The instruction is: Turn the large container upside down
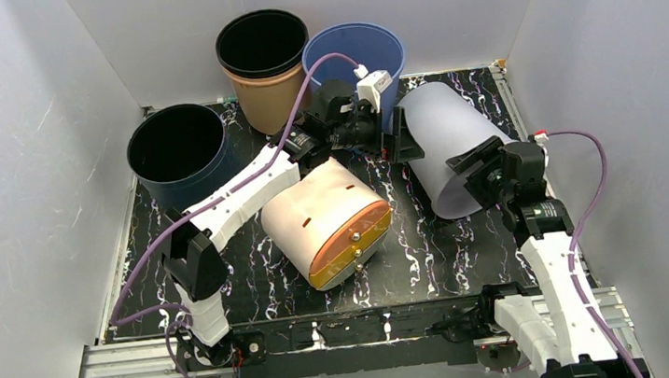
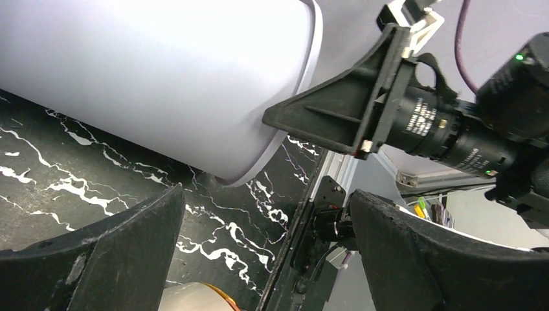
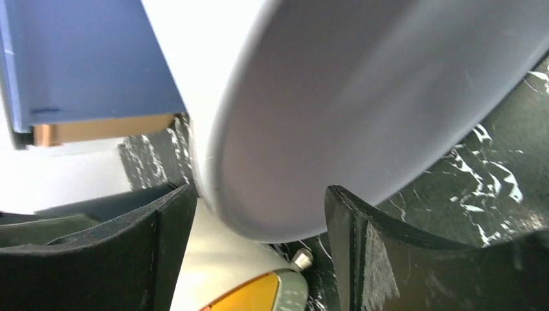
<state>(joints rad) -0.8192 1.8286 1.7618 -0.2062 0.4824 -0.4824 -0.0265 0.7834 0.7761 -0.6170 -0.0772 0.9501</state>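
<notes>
The large container (image 1: 448, 144) is pale lavender and lies on its side at the right of the black marble table (image 1: 413, 256). My left gripper (image 1: 398, 137) is open beside its far left end. In the left wrist view (image 2: 265, 246) the jaws are spread and empty, with the container (image 2: 162, 78) ahead of them. My right gripper (image 1: 487, 171) is open at the container's near end. In the right wrist view (image 3: 259, 253) its fingers (image 3: 162, 246) stand on either side of the lower edge of the container (image 3: 336, 116) without closing on it.
A cream container with an orange end (image 1: 329, 218) lies on its side at the centre, close to the lavender one. A dark blue bucket (image 1: 178, 149), a tan bucket (image 1: 263, 65) and a blue bucket (image 1: 364, 54) stand upright at the back. White walls enclose the table.
</notes>
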